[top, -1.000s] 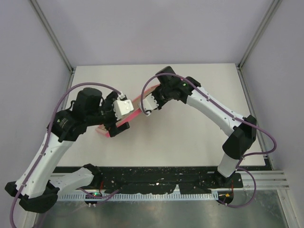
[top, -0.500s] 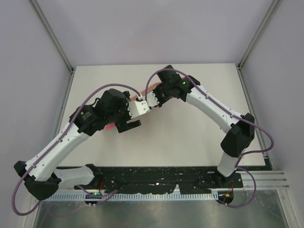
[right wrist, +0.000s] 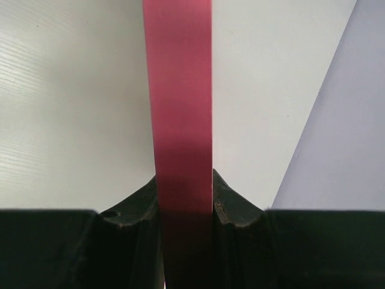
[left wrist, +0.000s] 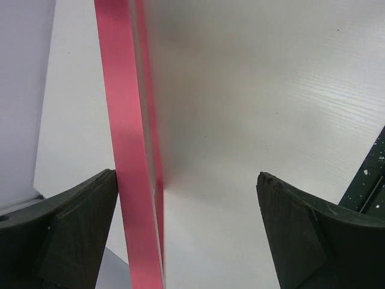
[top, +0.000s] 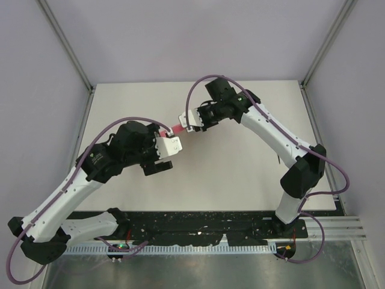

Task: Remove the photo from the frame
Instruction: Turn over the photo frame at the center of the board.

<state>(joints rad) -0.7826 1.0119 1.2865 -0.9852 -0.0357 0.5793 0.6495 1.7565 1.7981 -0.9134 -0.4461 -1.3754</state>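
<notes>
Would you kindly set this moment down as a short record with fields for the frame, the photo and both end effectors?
frame: pink, edge-on in both wrist views, reaching between the two end effectors
right end effector: shut on the frame's edge
left end effector: open, straddling the frame, which sits near one finger
photo: not visible in any view
table: white surface below the frame

We see the frame (left wrist: 129, 150) as smooth pink with a satin sheen. The table (left wrist: 283, 90) is matt white with a fine wood-grain texture. Left gripper (left wrist: 186, 177) fingers (left wrist: 66, 235) and right gripper (right wrist: 183, 180) fingers (right wrist: 129, 220) are matt black plastic, slightly grainy. Arm shells (top: 264, 129) are glossy white plastic. Cables (top: 212, 76) have a smooth purple sheath. The base rail (top: 337, 226) is black with white speckles.
</notes>
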